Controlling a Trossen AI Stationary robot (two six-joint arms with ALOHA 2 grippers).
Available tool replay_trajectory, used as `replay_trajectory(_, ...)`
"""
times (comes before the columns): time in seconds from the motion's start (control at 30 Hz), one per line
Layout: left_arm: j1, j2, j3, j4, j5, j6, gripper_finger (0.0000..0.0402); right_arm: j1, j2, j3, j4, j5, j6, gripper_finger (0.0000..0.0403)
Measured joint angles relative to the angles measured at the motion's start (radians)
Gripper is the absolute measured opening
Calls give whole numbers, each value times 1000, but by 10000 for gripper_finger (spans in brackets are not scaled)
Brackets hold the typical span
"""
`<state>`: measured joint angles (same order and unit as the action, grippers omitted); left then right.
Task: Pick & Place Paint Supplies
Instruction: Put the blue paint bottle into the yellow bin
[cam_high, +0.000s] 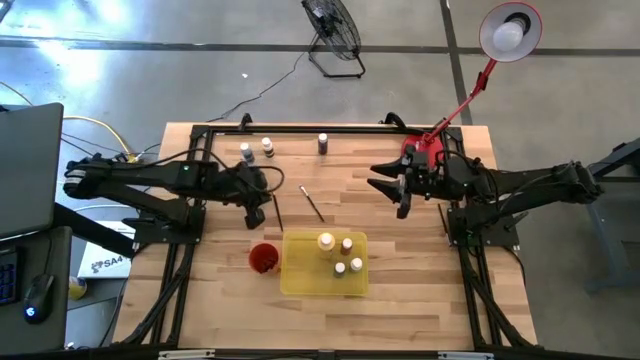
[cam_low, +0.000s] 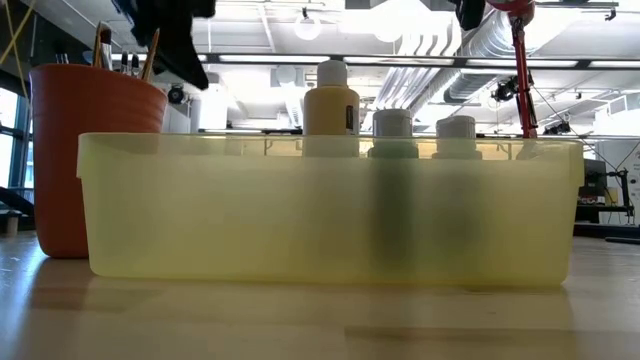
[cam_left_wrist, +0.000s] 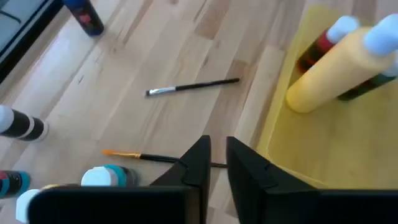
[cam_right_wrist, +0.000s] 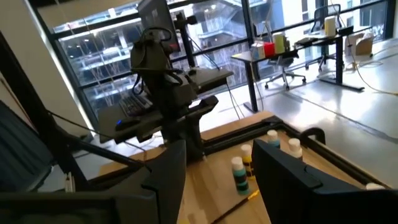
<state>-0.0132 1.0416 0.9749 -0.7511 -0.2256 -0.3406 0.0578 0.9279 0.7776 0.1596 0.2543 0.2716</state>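
On the wood beside the yellow tray (cam_high: 300, 280), orange-tipped paintbrush (cam_left_wrist: 134, 155) under the left gripper (cam_left_wrist: 213, 163), fingers nearly together above its handle, second paintbrush (cam_high: 312, 203) nearby, four paint bottles (cam_high: 340, 255) in tray, right gripper (cam_high: 400, 192) spread, hovering apart.

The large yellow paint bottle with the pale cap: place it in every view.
High view: large yellow paint bottle stands in the flat yellow plastic tray, middle of the back edge.
Low view: tallest bottle, behind the tray wall.
Left wrist view: beside the picture's right edge.
Right wrist view: not in it.
Shared landmark: the tray.
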Motion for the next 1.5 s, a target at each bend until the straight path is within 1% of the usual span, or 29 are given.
replay_trajectory(0.07, 0, 12, 0, -13, -1, 28, 69, 0, 0, 0, 0, 0, 5, 174)
replay_trajectory(0.17, 1, 18, 0, -36, -21, 136, 99, 0, 0, 0, 0, 0, -1, 174)
replay_trajectory(0.3, 1, 18, 0, -137, -64, 246, 132, 0, 0, 0, -1, 0, -4, 174)
replay_trajectory(0.4, 12, 18, 0, -211, -108, 271, 146, 0, 0, 0, -17, 0, -3, 174)
replay_trajectory(0.47, 47, 18, 0, -240, -110, 279, 148, 0, 0, 0, -25, 0, 8, 174)
replay_trajectory(0.53, 99, 18, 0, -249, -89, 286, 149, 0, 0, 0, -24, 0, 20, 174)
replay_trajectory(0.6, 161, 18, 0, -239, -45, 317, 149, 0, 0, 0, -23, 0, 20, 174)
replay_trajectory(0.77, 318, 19, 0, -227, 105, 439, 149, 0, 0, 0, -23, 0, 23, 174)
replay_trajectory(0.93, 418, 27, 0, -202, 196, 576, 149, 0, 0, 0, -23, 5, 23, 174)
replay_trajectory(1.07, 458, 66, 0, -176, 280, 632, 149, 0, 0, 0, -31, 8, 20, 174)
replay_trajectory(1.17, 481, 120, 0, -188, 314, 656, 149, 0, 0, 0, -38, 8, 20, 174)
replay_trajectory(1.37, 485, 228, 0, -178, 307, 680, 149, -2, 0, 0, -40, 9, 20, 174)
replay_trajectory(1.5, 484, 258, 1, -155, 298, 681, 149, -2, 0, 0, -43, 8, 20, 174)
